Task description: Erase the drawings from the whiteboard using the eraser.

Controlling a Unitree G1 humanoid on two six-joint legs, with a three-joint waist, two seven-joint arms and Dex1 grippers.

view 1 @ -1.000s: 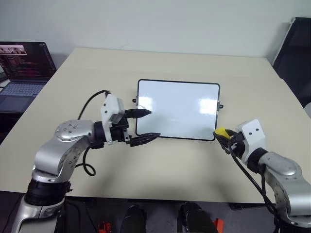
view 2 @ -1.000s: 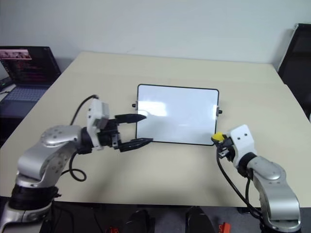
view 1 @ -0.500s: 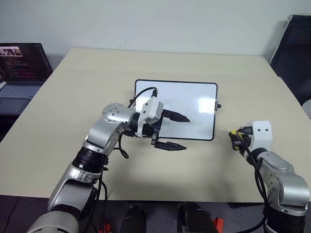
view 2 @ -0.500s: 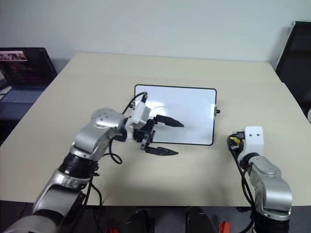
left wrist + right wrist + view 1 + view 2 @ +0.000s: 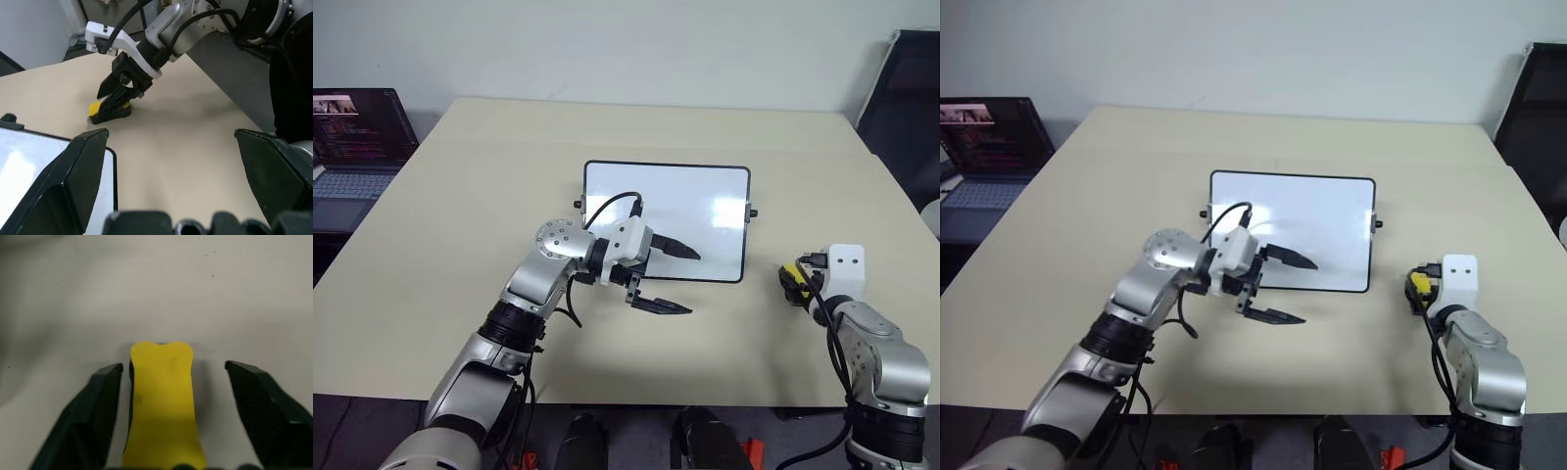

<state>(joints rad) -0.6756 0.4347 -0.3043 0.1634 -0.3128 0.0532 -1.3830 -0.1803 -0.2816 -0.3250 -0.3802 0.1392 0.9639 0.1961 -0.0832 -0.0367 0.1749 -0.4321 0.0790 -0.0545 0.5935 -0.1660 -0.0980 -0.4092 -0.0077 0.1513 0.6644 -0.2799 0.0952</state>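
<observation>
The whiteboard [image 5: 705, 196] lies flat mid-table, its face plain white with glare; no drawings show on it. My left gripper [image 5: 694, 283] hangs open over the board's near edge, pointing right, one finger above the board and one above the table in front of it. The yellow eraser [image 5: 161, 401] lies on the table to the right of the board. My right gripper [image 5: 793, 285] stands open around the eraser [image 5: 790, 273], with gaps on both sides. The left wrist view shows that right gripper [image 5: 113, 105] straddling the eraser [image 5: 95, 106].
An open laptop [image 5: 352, 147] sits beyond the table's left edge. A black chair [image 5: 911, 98] stands at the far right. The right gripper is well in from the table's near and right edges [image 5: 862, 406].
The left arm swung right, from the board's left side to its near edge. The right gripper moved right with the eraser, then opened and let go of it.
</observation>
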